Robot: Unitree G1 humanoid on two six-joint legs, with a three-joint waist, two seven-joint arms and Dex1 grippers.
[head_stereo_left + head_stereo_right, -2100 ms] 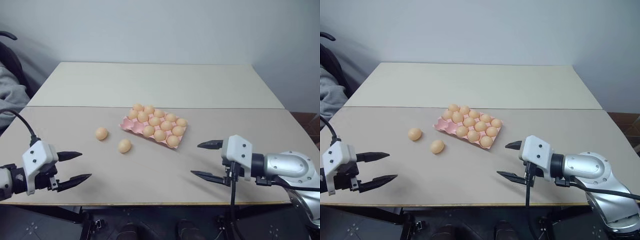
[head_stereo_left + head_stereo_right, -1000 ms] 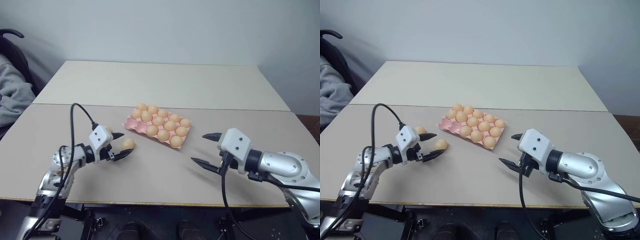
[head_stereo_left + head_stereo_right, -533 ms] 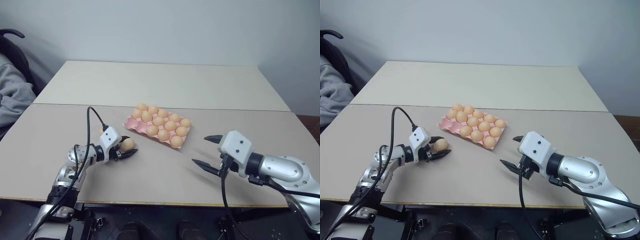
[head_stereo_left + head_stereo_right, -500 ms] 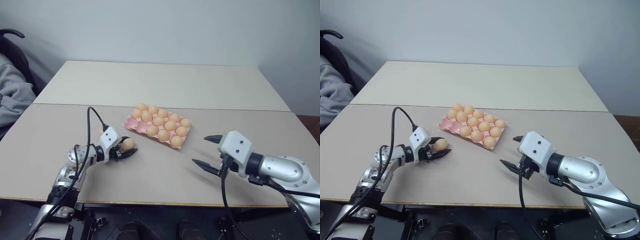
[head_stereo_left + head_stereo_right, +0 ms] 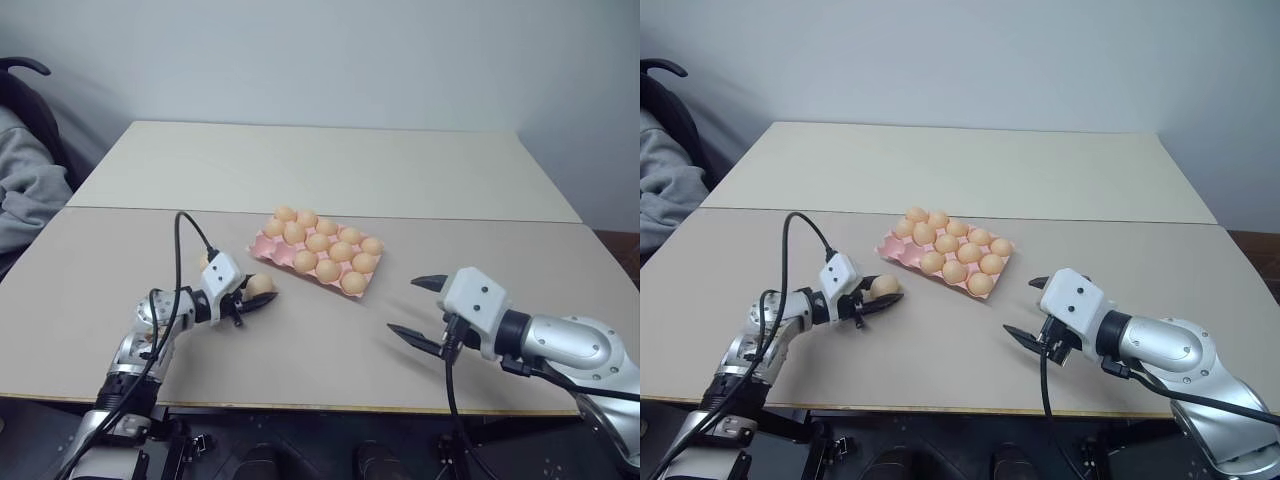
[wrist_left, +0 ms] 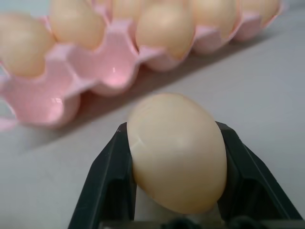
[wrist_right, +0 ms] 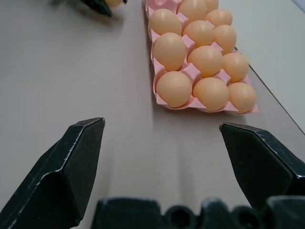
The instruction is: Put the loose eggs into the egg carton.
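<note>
A pale beige bench (image 5: 420, 180) filled the scene, made of two slabs meeting at a seam that ran across it. Near the middle, just on the near side of the seam, lay the egg carton (image 5: 268, 250), a flat pink tray set at a slant and filled with many pale orange-tan eggs. A few cups at its left end stood empty, as the left wrist view showed.

The left claw (image 5: 252, 296) reached in from the robot's left, its black fingers (image 6: 107, 183) pinching one loose egg (image 5: 260, 286) between them. That egg sat just beside the carton's near left corner, close to it but not touching. Whether the held egg rested on the bench or was raised off it could not be told. A second loose egg (image 5: 204, 260) peeked out behind the left claw's white housing, lying on the bench.

The right claw (image 5: 418, 307) hung over the bench on the robot's right, well apart from the carton, its two fingers spread wide with nothing between them.

A grey garment (image 5: 25, 195) lay at the far left edge.
</note>
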